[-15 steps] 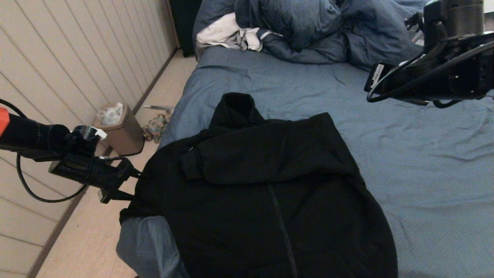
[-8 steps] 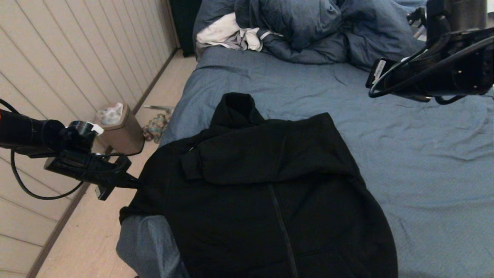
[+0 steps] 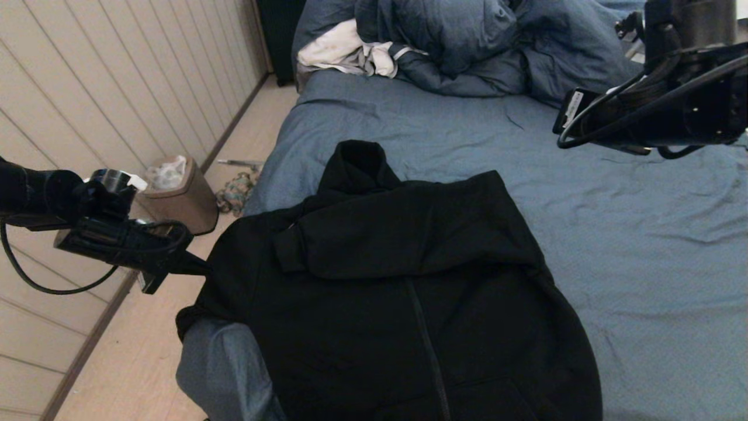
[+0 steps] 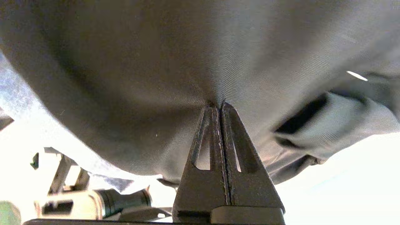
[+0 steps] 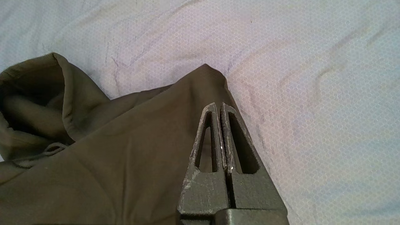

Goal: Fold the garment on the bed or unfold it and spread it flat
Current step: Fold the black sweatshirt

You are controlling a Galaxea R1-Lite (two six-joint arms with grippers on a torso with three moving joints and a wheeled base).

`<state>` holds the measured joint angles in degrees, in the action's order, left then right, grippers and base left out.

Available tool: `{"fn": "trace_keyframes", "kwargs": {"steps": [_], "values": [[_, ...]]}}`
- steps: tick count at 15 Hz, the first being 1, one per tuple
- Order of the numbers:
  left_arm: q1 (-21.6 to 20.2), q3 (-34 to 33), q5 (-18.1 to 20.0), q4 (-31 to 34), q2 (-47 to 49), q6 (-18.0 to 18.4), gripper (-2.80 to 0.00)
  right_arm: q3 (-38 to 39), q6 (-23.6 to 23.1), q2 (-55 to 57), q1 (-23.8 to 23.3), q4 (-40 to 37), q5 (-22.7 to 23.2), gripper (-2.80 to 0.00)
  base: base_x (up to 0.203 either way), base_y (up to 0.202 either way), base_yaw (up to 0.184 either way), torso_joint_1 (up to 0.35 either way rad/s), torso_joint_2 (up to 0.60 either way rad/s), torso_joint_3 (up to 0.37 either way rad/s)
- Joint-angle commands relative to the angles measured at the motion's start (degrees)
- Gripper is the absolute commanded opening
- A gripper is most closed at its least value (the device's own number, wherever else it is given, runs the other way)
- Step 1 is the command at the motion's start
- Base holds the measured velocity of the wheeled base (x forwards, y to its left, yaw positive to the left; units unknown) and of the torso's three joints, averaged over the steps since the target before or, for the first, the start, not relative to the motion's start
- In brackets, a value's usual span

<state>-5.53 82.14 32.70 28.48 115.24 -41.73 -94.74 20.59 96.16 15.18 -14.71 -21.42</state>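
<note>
The black hooded garment (image 3: 409,280) lies front up on the blue-grey bed (image 3: 643,234), hood toward the far end, one sleeve folded across the chest. Its left edge hangs over the bed's side. My left gripper (image 3: 201,270) is beside the bed at that edge, shut on a pinch of the garment's fabric (image 4: 156,62), which puckers at the gripper (image 4: 218,104) tips. My right gripper (image 3: 564,126) hangs high over the bed's right half, shut and empty. In the right wrist view this gripper (image 5: 218,106) is above the garment's shoulder corner (image 5: 93,156) and the sheet (image 5: 312,78).
A puffy dark blue duvet (image 3: 467,41) and a white-grey cloth (image 3: 342,49) are heaped at the bed's far end. A brown bin (image 3: 181,196) and a rope-like bundle (image 3: 234,193) sit on the floor (image 3: 140,351) between the bed and the panelled wall (image 3: 87,88).
My left gripper has shut on the garment's left edge and risen a little, with that edge barely changed. The right arm has hardly moved.
</note>
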Motion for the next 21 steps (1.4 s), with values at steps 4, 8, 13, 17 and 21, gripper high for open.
{"fn": "trace_keyframes", "kwargs": {"steps": [4,8,13,17,21], "values": [[8.03,4.62,-2.28,0.12,-7.66,-1.58,-2.80,2.38,0.10,-0.14,-0.52,0.10,0.14,-2.80,0.000,0.000,0.000,0.000,0.00,0.000],[21.68,8.02,-18.50,-0.41,-8.61,-2.99,-2.80,3.55,1.66,-0.50,-2.26,0.38,1.75,-2.80,0.000,0.000,0.000,0.000,0.00,0.000],[40.27,8.87,-34.97,-3.86,-6.86,-2.52,-2.80,3.66,4.43,1.48,-2.00,0.70,8.38,-2.80,0.000,0.000,0.000,0.000,0.00,0.000],[54.26,8.80,-45.37,-5.74,1.73,-0.66,-2.80,5.84,5.26,3.07,-2.33,6.71,11.69,-2.80,0.000,0.000,0.000,0.000,0.00,0.000],[59.09,8.74,-53.70,-16.76,12.74,5.28,-2.80,6.81,5.26,4.75,-2.44,9.34,13.63,-2.80,0.000,0.000,0.000,0.000,0.00,0.000]]}}
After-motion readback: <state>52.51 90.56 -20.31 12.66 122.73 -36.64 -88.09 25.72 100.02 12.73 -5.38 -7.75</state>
